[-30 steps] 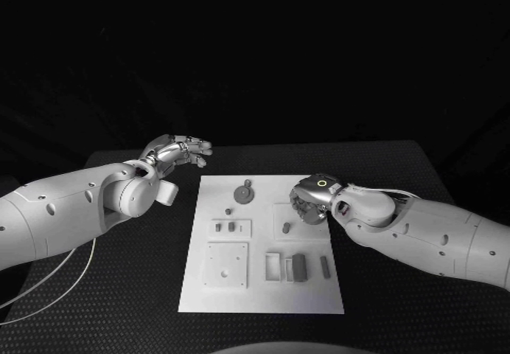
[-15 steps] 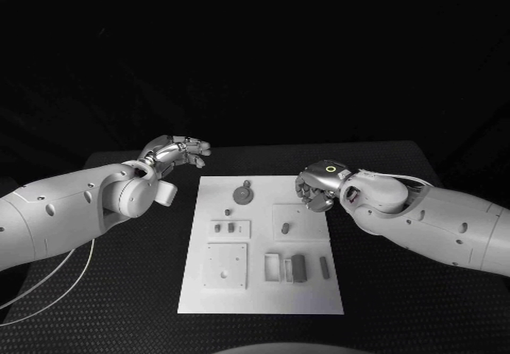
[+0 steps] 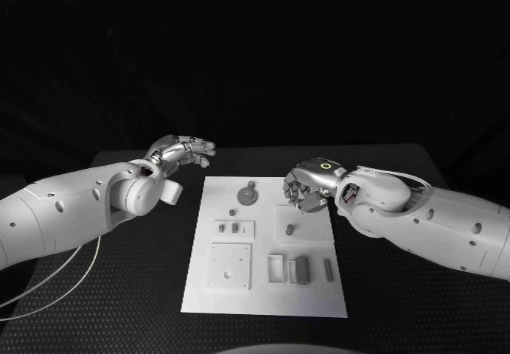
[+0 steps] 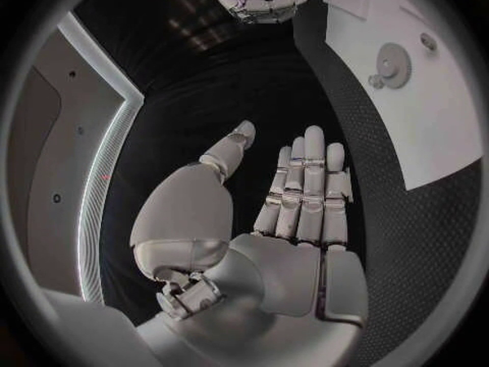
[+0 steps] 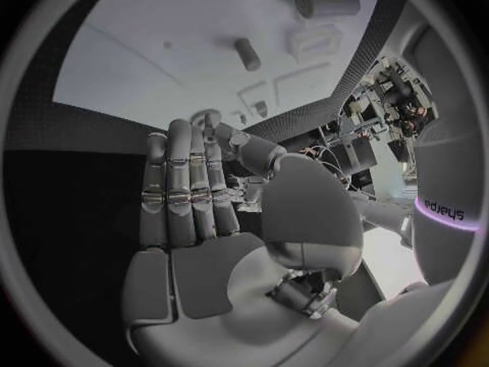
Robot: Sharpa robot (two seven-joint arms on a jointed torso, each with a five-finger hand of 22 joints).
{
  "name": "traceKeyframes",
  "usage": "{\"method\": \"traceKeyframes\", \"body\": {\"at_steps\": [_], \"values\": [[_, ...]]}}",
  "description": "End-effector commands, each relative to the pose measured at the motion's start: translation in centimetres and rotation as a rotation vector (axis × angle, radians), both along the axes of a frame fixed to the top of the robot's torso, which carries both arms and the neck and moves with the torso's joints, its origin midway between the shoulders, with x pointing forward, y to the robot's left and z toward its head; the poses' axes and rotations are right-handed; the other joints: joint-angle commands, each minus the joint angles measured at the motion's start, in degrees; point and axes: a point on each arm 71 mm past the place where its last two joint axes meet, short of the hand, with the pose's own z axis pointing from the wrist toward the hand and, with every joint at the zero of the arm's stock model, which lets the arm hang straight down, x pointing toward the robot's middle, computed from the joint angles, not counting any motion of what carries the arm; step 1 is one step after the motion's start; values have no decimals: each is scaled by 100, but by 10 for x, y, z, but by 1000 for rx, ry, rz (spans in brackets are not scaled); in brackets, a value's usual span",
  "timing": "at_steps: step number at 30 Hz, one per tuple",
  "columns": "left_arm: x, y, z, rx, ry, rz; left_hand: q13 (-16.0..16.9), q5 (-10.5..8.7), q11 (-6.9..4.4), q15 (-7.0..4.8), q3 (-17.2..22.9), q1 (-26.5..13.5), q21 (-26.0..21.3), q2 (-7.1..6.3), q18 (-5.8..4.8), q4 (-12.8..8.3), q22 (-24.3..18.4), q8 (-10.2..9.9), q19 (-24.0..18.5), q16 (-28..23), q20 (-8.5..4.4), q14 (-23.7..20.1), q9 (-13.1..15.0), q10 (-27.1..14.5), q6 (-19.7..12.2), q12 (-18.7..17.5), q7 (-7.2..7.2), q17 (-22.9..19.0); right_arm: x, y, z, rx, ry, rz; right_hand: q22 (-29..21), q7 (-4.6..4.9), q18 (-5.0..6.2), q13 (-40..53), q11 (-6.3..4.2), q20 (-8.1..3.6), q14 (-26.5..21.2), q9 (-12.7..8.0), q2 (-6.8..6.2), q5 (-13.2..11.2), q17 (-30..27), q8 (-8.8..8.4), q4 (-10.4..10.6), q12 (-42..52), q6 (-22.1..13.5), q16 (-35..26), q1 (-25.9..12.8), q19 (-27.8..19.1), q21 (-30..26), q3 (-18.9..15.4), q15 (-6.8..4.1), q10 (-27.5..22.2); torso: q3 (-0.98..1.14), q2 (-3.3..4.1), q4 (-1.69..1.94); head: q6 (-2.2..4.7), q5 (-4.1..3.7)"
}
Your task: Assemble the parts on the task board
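The white task board (image 3: 266, 295) lies in the middle of the black table. On it are a round disc part (image 3: 247, 195), a small peg (image 3: 232, 213), two small parts in a square recess (image 3: 228, 228), another small part (image 3: 289, 229) and dark blocks (image 3: 302, 269) near the front. My right hand (image 3: 305, 190) hovers over the board's far right corner with curled fingers and holds nothing (image 5: 188, 196). My left hand (image 3: 180, 153) floats above the table beyond the board's far left corner, fingers extended and empty (image 4: 301, 196). The left wrist view shows the disc part (image 4: 392, 65).
A white square plate (image 3: 228, 265) and a white block (image 3: 274, 267) sit on the board's near half. Black table (image 3: 127, 280) surrounds the board on both sides. A cable (image 3: 64, 284) loops under my left arm.
My right hand has lifted off the board's right side and moved toward its far edge, fingers still curled. My left hand has barely moved.
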Motion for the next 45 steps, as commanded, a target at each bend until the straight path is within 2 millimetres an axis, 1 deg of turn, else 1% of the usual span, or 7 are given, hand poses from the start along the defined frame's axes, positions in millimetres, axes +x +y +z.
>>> {"method": "traceKeyframes", "body": {"at_steps": [1, 13, 25, 33, 38, 42, 45], "values": [[2, -1, 1, -11, -6, 11, -7, 22, 25, 7, -16, 32, -28, 25, 99, -11, 8, -24, 19, -30, 23, 34, -9, -9, -28, 24, 26, 9, -7, 20, 3, 51, 1, 57, -2, 2, 119, 16, -36, -3, -1, 10, 19, 26, 8, 28, 39, 3, 1, 35, -6, 47, 21, 2, -30, 72, 4, 3, 2, 0, 189], [11, -8, -1, -19, -7, 28, -10, 24, 21, 8, -14, 33, -36, 23, 98, -8, 11, -16, 17, -40, 24, 31, -7, 3, -19, 33, 23, 17, -34, 71, -36, 9, 8, 179, 1, 4, 119, 32, -35, -6, -1, 22, 37, 28, 14, 23, 31, -5, -8, 34, -7, 49, 24, -5, -30, 70, -26, -39, 21, -89, 658], [16, -17, -2, -26, -7, 30, -14, 24, 17, 7, -11, 31, -44, 30, 97, 0, 16, -8, 17, -50, 26, 32, -5, 16, -11, 42, 19, 27, -57, 94, -73, -38, 48, 240, 7, 5, 119, 52, -35, -12, 2, 38, 49, 28, 21, 20, 14, -13, -14, 34, -1, 53, 30, -10, -32, 68, -53, -67, 27, -218, 1075], [16, -24, -2, -31, -3, 13, -17, 23, 17, 8, -12, 31, -47, 26, 96, 0, 17, -8, 15, -55, 26, 30, -5, 15, -13, 42, 19, 30, -63, 98, -86, -41, 78, 244, 9, 7, 119, 62, -34, -13, 4, 45, 56, 28, 25, 17, 13, -18, -19, 35, -5, 57, 33, -14, -33, 67, -54, -53, 48, -155, 1120], [16, -25, -2, -32, -2, 11, -19, 24, 18, 9, -11, 31, -49, 25, 96, 2, 19, -8, 14, -59, 27, 28, -6, 14, -16, 42, 19, 32, -67, 102, -87, -36, 81, 257, 10, 8, 119, 67, -34, -14, 4, 49, 60, 28, 26, 15, 11, -21, -22, 34, -6, 59, 34, -16, -33, 66, -45, -62, 27, -217, 1199], [16, -27, -2, -33, -1, 6, -21, 24, 19, 9, -11, 31, -52, 24, 95, 3, 20, -8, 13, -62, 27, 27, -6, 12, -17, 41, 20, 34, -69, 104, -87, -28, 91, 262, 11, 9, 119, 72, -34, -14, 6, 53, 65, 28, 28, 14, 10, -23, -23, 34, -9, 60, 35, -18, -33, 66, -49, -60, 35, -235, 1175], [16, -26, -3, -32, 0, 8, -23, 24, 19, 10, -10, 30, -53, 25, 95, 5, 21, -9, 13, -64, 27, 26, -7, 11, -19, 41, 20, 35, -69, 106, -88, -30, 92, 264, 11, 10, 119, 76, -33, -14, 6, 56, 69, 28, 28, 13, 9, -25, -25, 34, -11, 61, 35, -19, -34, 65, -53, -63, 34, -183, 1136]]}}
